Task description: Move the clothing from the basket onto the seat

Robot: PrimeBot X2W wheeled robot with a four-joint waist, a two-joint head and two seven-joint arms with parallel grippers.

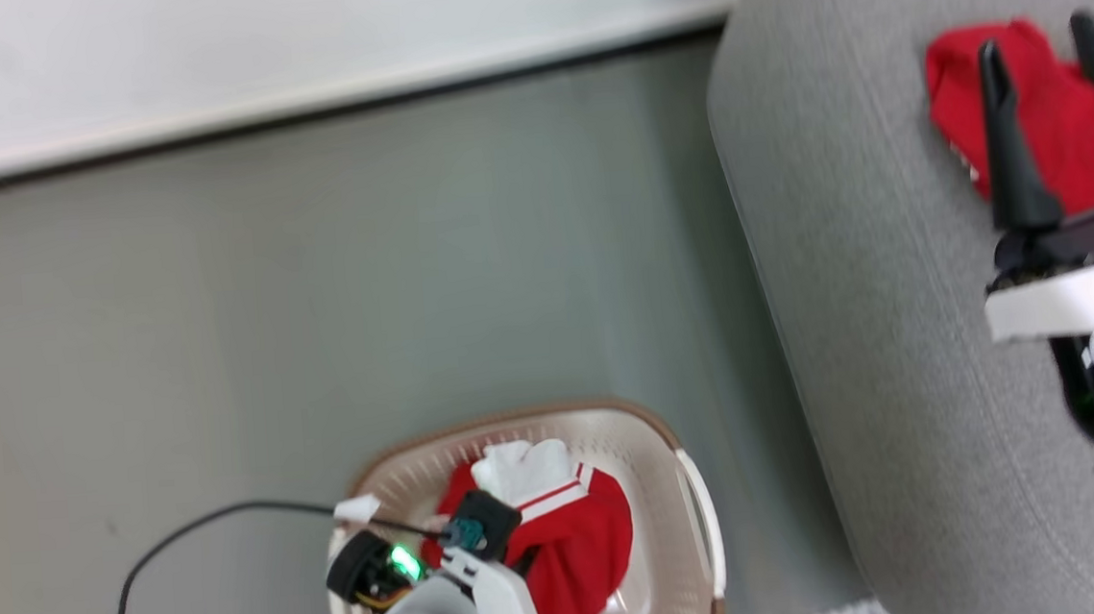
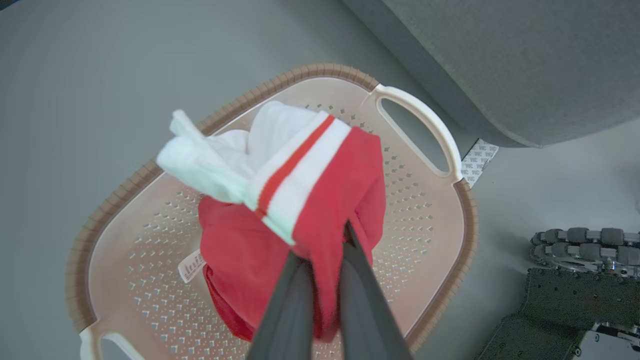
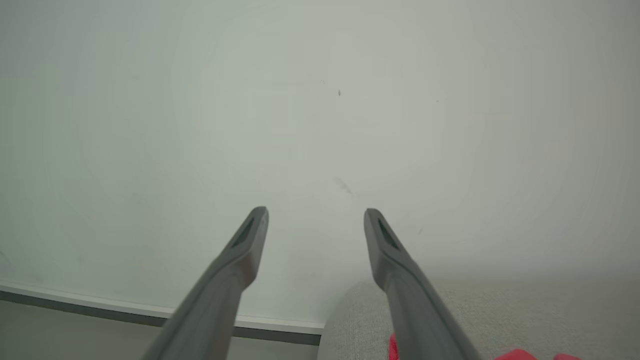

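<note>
Nearest, the left gripper (image 2: 325, 260) is clamped shut on a fold of the red and white shirt (image 2: 320, 200), which bunches up over the inside of the basket (image 2: 420, 220); whether its lowest folds rest on the basket's bottom cannot be told. A small white label (image 2: 191, 265) sticks out from the shirt's red side. The basket sits on the grey floor (image 2: 100, 75), its brown rim (image 2: 467, 225) broken by a white handle (image 2: 425, 125) at the sofa end and another at the opposite end. A black cable (image 1: 187, 534) loops from the left wrist out over the floor beside the basket. A patch of printed white tape (image 2: 479, 155) lies on the floor between the basket and the sofa (image 1: 895, 321), and the robot's dark base with its roller wheel (image 2: 580, 245) stands near the basket's side. The sofa's rounded corner rises just beside the basket. Farther along, over the sofa cushion, the right gripper (image 1: 1035, 30) has its fingers spread wide and holds nothing. Beneath its fingers the plain red shirt (image 1: 1046, 147) lies crumpled on the sofa. Beyond everything runs the white wall (image 1: 297, 35) with a pale skirting board (image 1: 302, 103). Counted: two shirts, one over the basket and one on the sofa; one basket with two handles; one sofa; two grippers.
</note>
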